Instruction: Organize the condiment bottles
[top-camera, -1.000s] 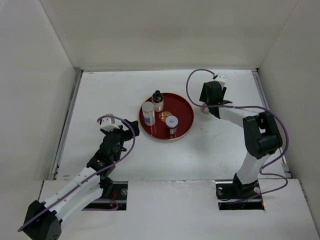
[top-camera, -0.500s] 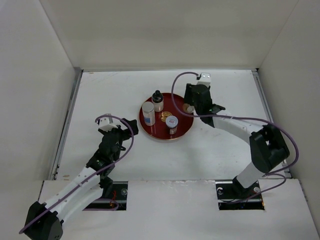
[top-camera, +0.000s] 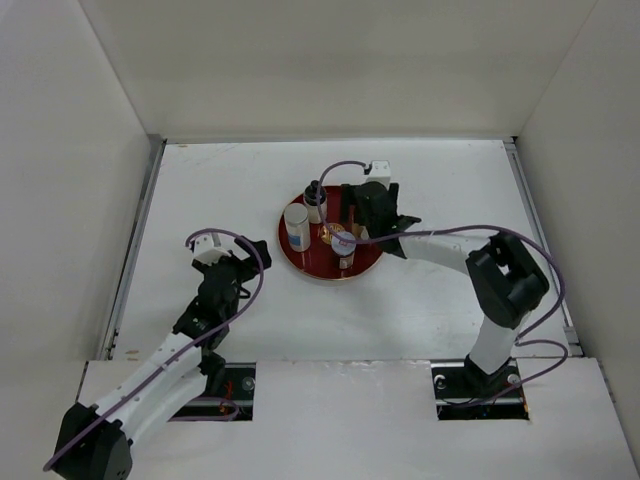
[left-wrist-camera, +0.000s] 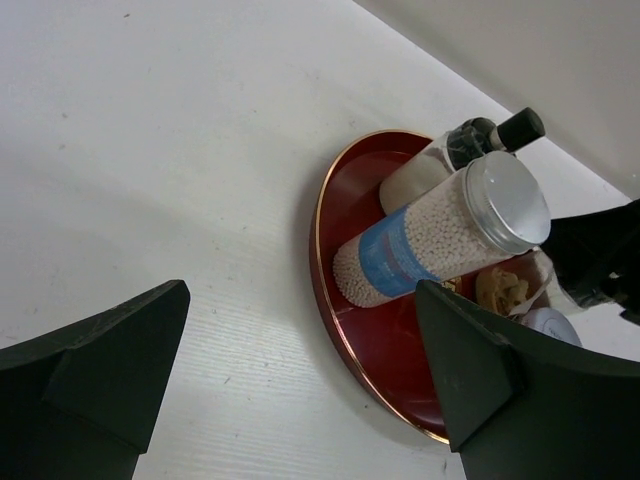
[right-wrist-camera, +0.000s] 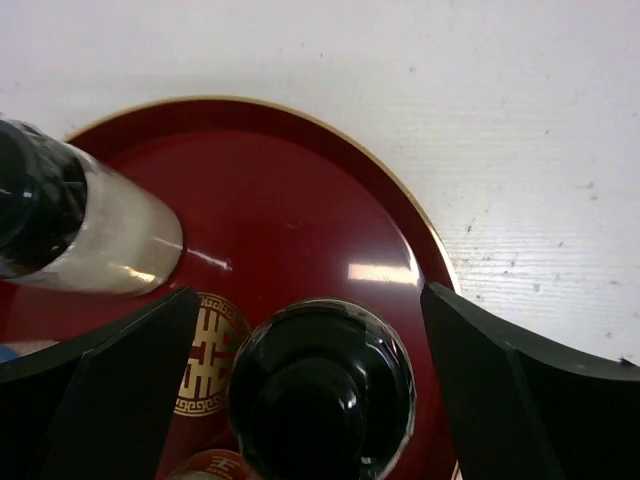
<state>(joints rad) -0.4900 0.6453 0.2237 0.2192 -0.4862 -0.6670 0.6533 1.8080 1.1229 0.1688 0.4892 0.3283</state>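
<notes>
- Hovering my right gripper (right-wrist-camera: 308, 330) over the red tray (right-wrist-camera: 300, 200), I have its jaws spread wide to either side of a black-capped bottle (right-wrist-camera: 320, 390). There is a gap on both sides, so nothing is grasped, and the bottle stands upright on the tray by itself.
- All the condiment bottles (top-camera: 316, 203) I can find sit on that tray. A second black-capped bottle (right-wrist-camera: 90, 235) is toward its far side, the white cylinder (left-wrist-camera: 430, 240) with the blue label at its left edge, and a pale-lidded bottle (top-camera: 343, 241) on the near side.
- Grouping them on one tray is, I judge, the point of the task, and it looks close to finished.
- My left gripper (left-wrist-camera: 302, 295) hangs low over the worktop (left-wrist-camera: 150, 150) just left of the tray, jaws released and empty. As I read it, this keeps it out of the right arm's way.
- Lifting the right arm straight up is what I'd want next, since the caps stand close to its jaws.
</notes>
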